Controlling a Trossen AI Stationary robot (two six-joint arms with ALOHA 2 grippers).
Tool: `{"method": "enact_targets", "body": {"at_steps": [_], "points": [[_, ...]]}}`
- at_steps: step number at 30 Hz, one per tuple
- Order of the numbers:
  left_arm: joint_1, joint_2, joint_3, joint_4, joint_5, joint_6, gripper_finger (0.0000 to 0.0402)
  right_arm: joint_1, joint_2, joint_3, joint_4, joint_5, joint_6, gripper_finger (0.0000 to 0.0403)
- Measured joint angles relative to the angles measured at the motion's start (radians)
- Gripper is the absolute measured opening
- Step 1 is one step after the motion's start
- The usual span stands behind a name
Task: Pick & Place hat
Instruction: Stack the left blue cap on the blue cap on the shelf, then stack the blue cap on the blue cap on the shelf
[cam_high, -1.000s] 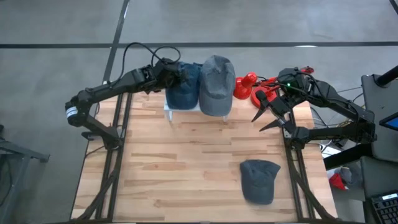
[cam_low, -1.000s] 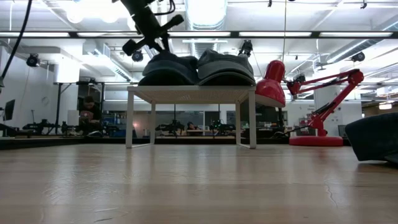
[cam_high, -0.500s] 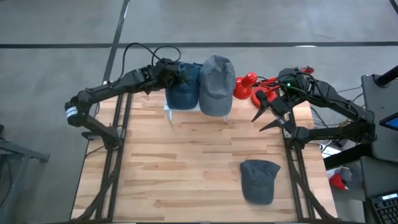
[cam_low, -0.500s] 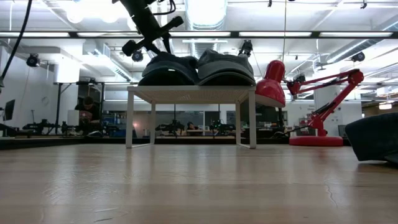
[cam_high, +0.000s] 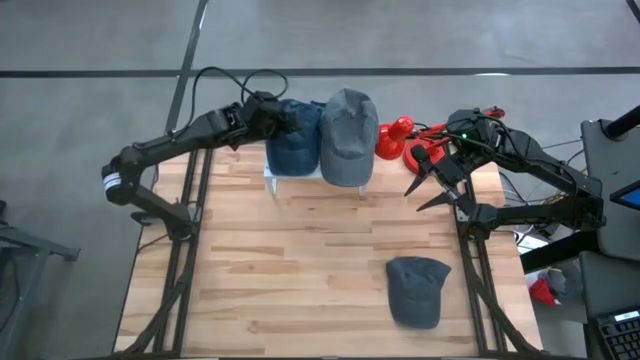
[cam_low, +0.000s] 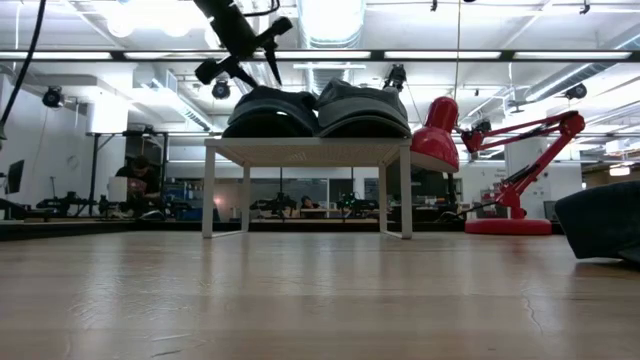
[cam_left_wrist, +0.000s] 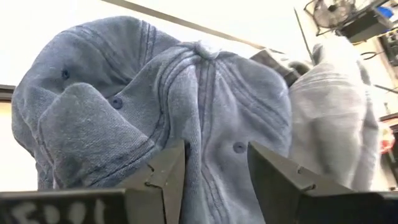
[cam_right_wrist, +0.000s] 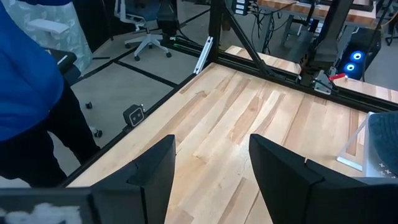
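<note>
From above I count three hats: a blue hat (cam_high: 293, 138) and a grey hat (cam_high: 347, 123) side by side on the small white stand (cam_high: 270, 178) at the far edge, and a dark grey hat (cam_high: 417, 289) lying near the right side of the table (cam_high: 290, 270). One red lamp (cam_high: 400, 140) sits far right. The left gripper (cam_high: 278, 113) is at the blue hat; the right gripper (cam_high: 432, 190) hangs over the right side of the table, fingers spread.

At table level, the left gripper (cam_low: 252, 50) sits just above the blue hat (cam_low: 270, 108), fingers parted.

Its wrist camera shows the fingers (cam_left_wrist: 163, 177) released, the blue hat (cam_left_wrist: 155, 106) between them.

The right wrist view shows bare tabletop (cam_right_wrist: 242, 124) and a person's blue sleeve (cam_right_wrist: 28, 68).
</note>
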Motion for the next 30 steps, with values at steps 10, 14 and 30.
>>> {"method": "enact_targets", "body": {"at_steps": [10, 14, 30], "points": [[-0.003, -0.082, 0.024, 0.002, 0.003, 0.057, 0.0165, 0.000, 0.000, 0.000, 0.000, 0.000, 0.000, 0.0203], [-0.017, -0.116, 0.024, 0.002, 0.006, 0.107, 0.0165, 0.000, 0.000, 0.000, 0.000, 0.000, 0.000, 0.0203], [-0.199, -0.132, 0.004, -0.077, 0.004, 0.379, 0.0165, 0.001, 0.000, 0.000, -0.002, -0.003, 0.093, 0.0203]]}}
